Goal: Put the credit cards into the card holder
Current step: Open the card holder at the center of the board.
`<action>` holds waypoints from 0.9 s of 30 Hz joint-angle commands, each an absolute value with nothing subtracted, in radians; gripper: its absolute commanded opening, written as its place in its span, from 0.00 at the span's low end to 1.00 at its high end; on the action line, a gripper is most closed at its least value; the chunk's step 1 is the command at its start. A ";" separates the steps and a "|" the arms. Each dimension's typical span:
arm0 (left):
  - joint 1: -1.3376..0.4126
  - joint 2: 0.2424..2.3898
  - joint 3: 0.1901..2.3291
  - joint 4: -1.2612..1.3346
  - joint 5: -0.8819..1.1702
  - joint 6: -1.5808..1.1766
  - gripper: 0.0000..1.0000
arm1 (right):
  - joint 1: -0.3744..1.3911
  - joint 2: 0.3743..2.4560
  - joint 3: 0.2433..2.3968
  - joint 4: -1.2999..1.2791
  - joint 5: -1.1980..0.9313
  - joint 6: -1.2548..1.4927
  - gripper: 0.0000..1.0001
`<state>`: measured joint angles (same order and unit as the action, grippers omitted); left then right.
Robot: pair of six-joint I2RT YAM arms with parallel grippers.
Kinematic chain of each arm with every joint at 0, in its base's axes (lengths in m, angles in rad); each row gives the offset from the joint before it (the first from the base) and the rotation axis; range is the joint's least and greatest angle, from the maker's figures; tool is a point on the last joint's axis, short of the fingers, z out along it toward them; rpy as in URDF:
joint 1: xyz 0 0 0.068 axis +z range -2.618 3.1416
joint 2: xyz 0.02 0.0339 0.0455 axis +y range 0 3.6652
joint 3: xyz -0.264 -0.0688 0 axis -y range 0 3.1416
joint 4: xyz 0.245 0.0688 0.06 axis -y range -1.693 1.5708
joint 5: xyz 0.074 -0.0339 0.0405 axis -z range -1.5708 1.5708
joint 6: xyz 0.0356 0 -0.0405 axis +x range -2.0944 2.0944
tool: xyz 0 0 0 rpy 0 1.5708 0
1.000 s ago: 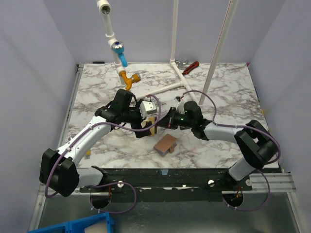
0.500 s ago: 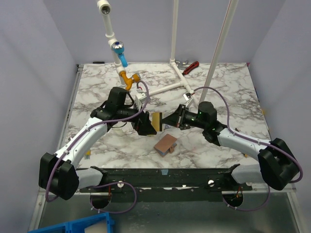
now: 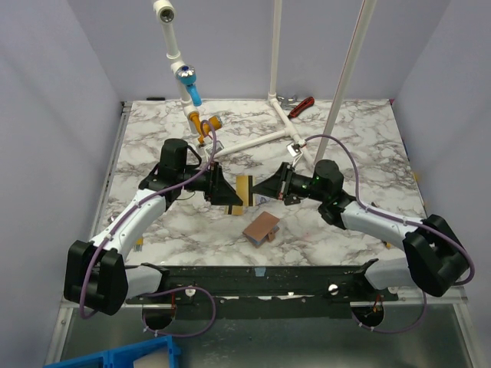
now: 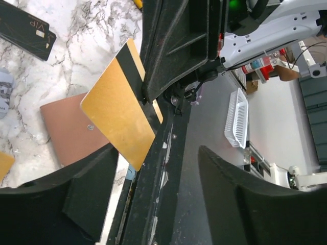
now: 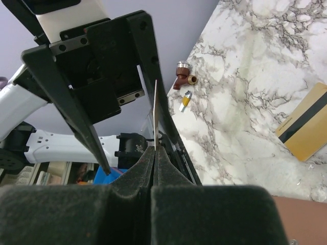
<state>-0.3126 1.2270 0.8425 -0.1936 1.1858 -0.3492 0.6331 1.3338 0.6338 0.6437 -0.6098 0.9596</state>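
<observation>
Over the middle of the tabletop (image 3: 345,130) a card (image 3: 244,186) is held about flat between the two pincers. The left pincer (image 3: 230,188) is at its 9 o'clock and the right pincer (image 5: 155,150) at its 3 o'clock. The card holder (image 3: 261,228) lies on the tabletop at its 5 o'clock. A second card (image 5: 305,122) lies flat near its 6 o'clock.

Smooth gold card (image 4: 116,111), glossy marbled table (image 3: 368,138)

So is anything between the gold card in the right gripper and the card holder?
Nothing visible does. The gold card, pinched in the right gripper, has open space down to the card holder; the open left gripper is on the card's other side.
</observation>
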 commanded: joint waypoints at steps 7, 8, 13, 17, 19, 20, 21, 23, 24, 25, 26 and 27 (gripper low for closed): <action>-0.287 1.236 0.810 -0.016 1.289 -0.499 0.33 | 0.631 1.403 0.672 0.755 -0.651 1.002 0.01; -0.287 1.236 0.811 -0.014 1.290 -0.499 0.29 | 0.632 1.406 0.674 0.760 -0.657 1.004 0.01; -0.283 1.241 0.817 -0.022 1.279 -0.489 0.16 | 0.645 1.413 0.684 0.781 -0.691 1.014 0.01; -0.282 1.241 0.856 -0.130 1.241 -0.397 0.00 | 0.646 1.428 0.676 0.856 -0.753 1.069 0.02; -0.281 1.239 0.864 -0.148 1.238 -0.378 0.00 | 0.646 1.438 0.673 0.887 -0.773 1.093 0.09; -0.281 1.239 0.861 -0.149 1.241 -0.378 0.00 | 0.646 1.442 0.676 0.894 -0.780 1.099 0.15; -0.281 1.238 0.859 -0.144 1.245 -0.380 0.00 | 0.646 1.447 0.681 0.894 -0.785 1.099 0.20; -0.281 1.238 0.857 -0.142 1.249 -0.380 0.00 | 0.646 1.459 0.695 0.898 -0.796 1.104 0.28; -0.281 1.238 0.859 -0.145 1.249 -0.378 0.00 | 0.646 1.466 0.704 0.900 -0.797 1.106 0.30; -0.281 1.237 0.861 -0.149 1.251 -0.375 0.00 | 0.647 1.469 0.710 0.903 -0.797 1.108 0.32; -0.281 1.236 0.861 -0.149 1.254 -0.374 0.00 | 0.647 1.474 0.714 0.904 -0.794 1.110 0.32; -0.281 1.235 0.862 -0.150 1.258 -0.375 0.00 | 0.647 1.478 0.720 0.904 -0.792 1.109 0.32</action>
<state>-0.2817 1.2381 0.8356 -0.1318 1.2316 -0.4068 0.6392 1.4586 0.6769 0.8490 -0.7490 1.0912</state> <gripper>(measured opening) 0.011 0.312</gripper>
